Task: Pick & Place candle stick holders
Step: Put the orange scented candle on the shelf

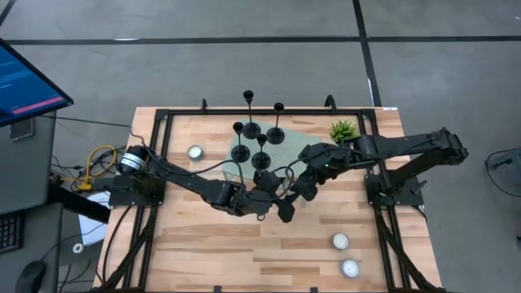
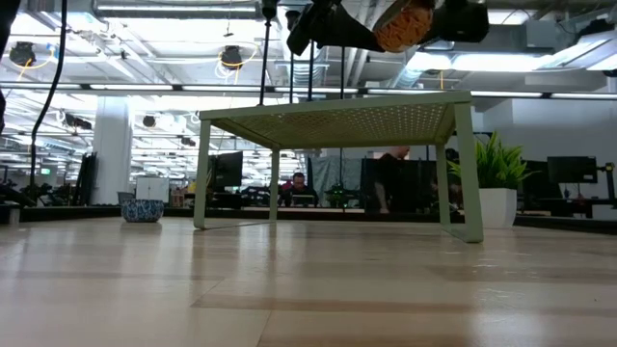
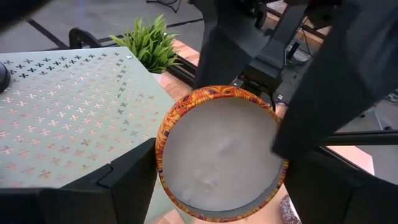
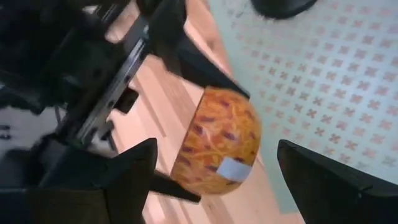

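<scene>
The four candle stick holders (image 1: 251, 130) stood untouched on the green stand (image 1: 293, 148) - light, stiff, tippy, so best pinched low on the stem - while the left gripper (image 3: 221, 180) clasped a patterned bowl (image 2: 405, 24) and the right gripper (image 4: 214, 168) gaped around it.

No text, brand or number can be read anywhere; the small pale sticker (image 4: 232, 168) on the orange patterned bowl (image 4: 219, 140) looks blank.

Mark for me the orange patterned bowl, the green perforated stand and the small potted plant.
Orange patterned bowl (image 3: 221, 155): left wrist view, white inside.
Green perforated stand (image 2: 337, 118): low view, front edge of its top.
Small potted plant (image 1: 343, 130): high view, leaves.
</scene>
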Motion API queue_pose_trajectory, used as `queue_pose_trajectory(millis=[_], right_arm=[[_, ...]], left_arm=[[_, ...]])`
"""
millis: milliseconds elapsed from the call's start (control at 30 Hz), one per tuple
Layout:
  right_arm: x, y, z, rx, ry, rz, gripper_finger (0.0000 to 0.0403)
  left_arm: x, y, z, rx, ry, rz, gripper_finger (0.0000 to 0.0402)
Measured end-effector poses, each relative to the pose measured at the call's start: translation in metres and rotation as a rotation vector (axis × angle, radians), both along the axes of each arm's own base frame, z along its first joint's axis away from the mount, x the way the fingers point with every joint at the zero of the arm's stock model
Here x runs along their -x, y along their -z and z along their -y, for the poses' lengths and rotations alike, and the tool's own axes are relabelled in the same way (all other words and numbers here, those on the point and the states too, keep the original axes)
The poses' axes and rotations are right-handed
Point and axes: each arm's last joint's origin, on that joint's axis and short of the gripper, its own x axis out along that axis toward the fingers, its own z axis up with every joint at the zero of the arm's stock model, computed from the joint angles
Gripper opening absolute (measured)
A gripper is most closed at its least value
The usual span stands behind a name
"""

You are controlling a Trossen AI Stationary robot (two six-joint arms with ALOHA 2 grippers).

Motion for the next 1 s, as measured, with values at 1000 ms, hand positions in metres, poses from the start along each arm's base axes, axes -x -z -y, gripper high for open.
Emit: queue_pose_trajectory(millis=[1000], right_arm=[[-0.01, 0.01, 0.007, -0.076, -0.036, -0.01, 0.0207]], left_arm=[[0.0, -0.002, 0.0, -0.013, -0.02, 0.02, 0.0302]])
